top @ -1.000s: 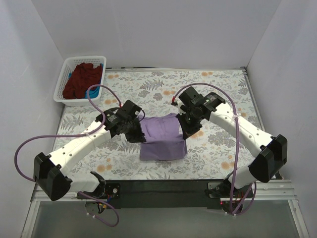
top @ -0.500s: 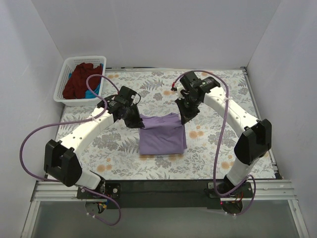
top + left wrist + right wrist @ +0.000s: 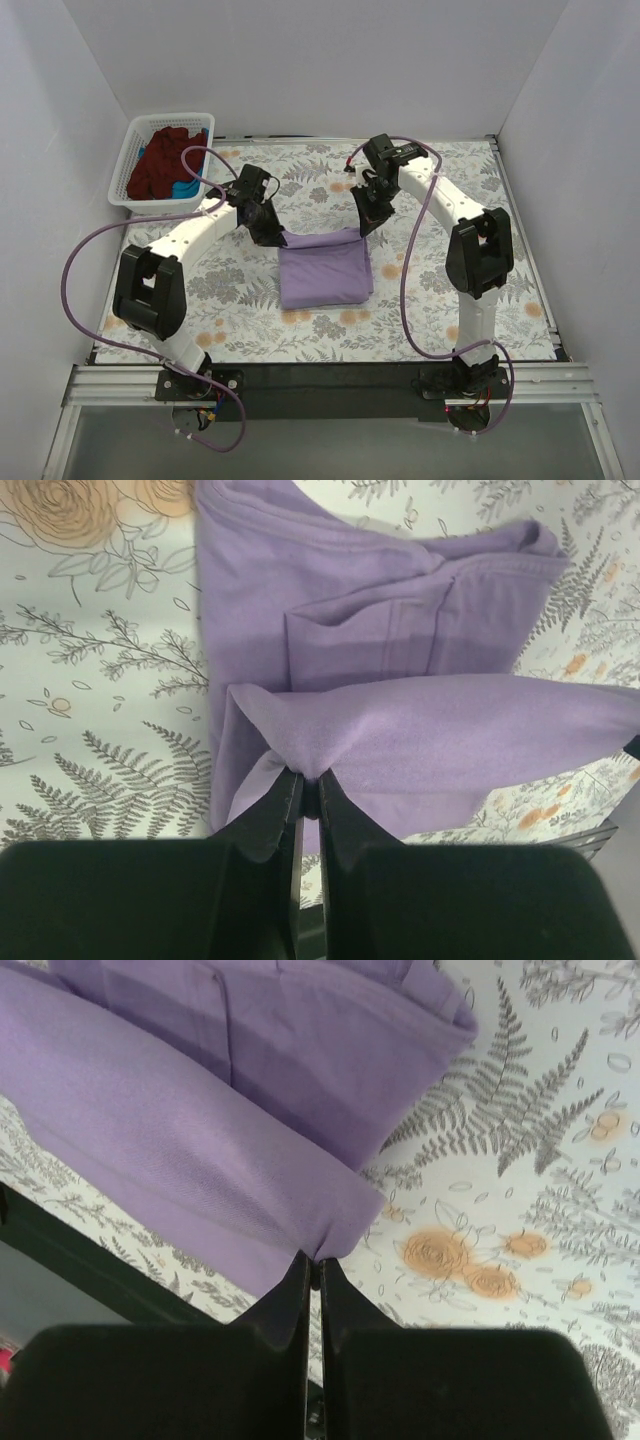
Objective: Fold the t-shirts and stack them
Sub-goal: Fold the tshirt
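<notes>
Lavender t-shirt (image 3: 322, 275) mid-fold, pinched tight by my left gripper (image 3: 310, 778) and right gripper (image 3: 312, 1258); maroon shirt (image 3: 160, 168) at ten o'clock not yet folded.

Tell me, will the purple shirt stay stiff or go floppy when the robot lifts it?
Probably floppy: the purple shirt drapes softly between the left gripper and the right gripper, which pinch its edge. It is likely light, since two small pinches hold that edge up. It probably won't slip, as the cloth bunches in each pinch.
</notes>
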